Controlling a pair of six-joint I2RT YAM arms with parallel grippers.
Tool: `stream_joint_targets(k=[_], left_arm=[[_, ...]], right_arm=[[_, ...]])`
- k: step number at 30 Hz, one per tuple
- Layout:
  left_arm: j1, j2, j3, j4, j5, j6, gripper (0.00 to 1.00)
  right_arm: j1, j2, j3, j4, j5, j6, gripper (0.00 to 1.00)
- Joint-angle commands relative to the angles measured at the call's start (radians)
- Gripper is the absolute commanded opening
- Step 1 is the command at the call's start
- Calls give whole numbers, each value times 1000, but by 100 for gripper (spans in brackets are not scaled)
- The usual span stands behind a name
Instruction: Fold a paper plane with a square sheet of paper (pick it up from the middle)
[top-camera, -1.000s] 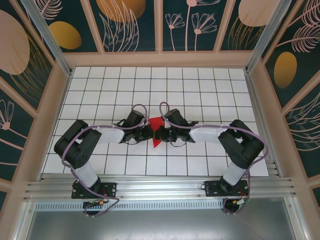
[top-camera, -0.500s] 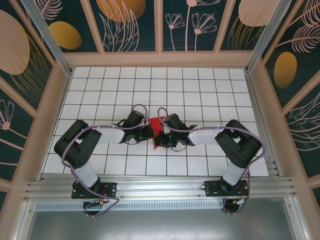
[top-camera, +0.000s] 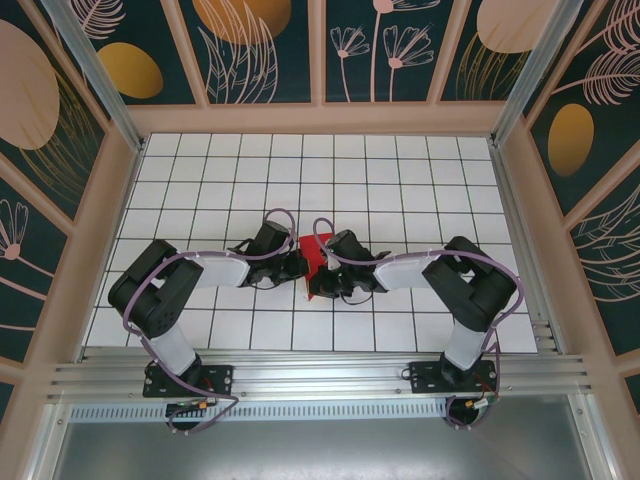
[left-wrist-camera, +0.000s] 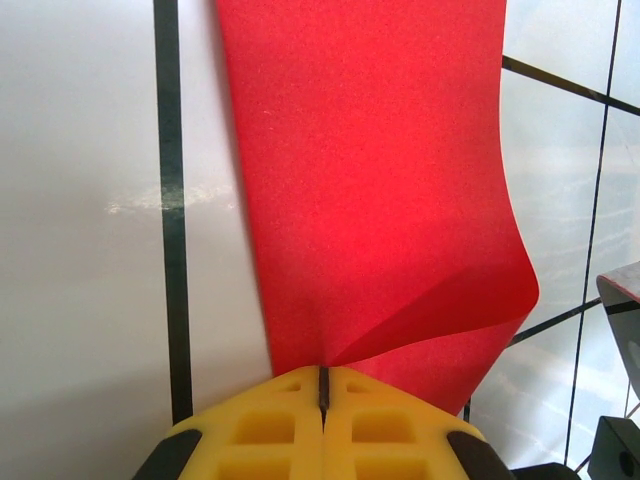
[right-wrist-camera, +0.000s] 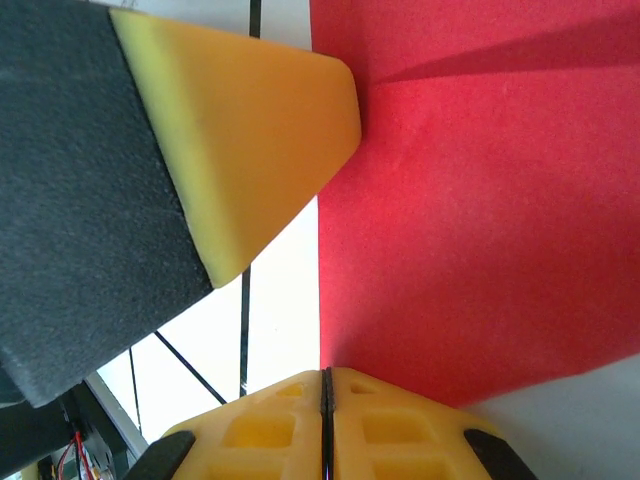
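Since a second ago the right claw (right-wrist-camera: 325, 378) has come down closer to the table, standing the red fold up. Each claw is clamped shut on an edge of the square sheet of paper (left-wrist-camera: 370, 180), probably to steady it for a crease. From each claw's tips the sheet runs outward, bowed over the gridded surface (left-wrist-camera: 90, 250), between the two arms
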Motion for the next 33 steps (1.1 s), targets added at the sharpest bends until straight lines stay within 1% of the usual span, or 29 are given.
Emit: stream_joint_targets(k=[1,4,11,18,26,33], left_arm=[[0,35,-23,-64,-95,-8,3],[1,35,-24,-63,-97,-9,4],[0,36,-27,-63,-99,-10,4],[1,35,-27,-60,-98,-10,4],[0,34,-27,-61,-100,-10,4],[0,33,-26,-66,-101,-10,4]], right_arm=[[9,28,-22,-24,14,-14,10],[13,34,-14,-47,23,-20,10],[45,-58,37,-94,48,-51,10],[55,0,28,-87,43,-36,10],[56,46,49,-142,79,-40,10],[57,-53,60,-117,70,-52,10]])
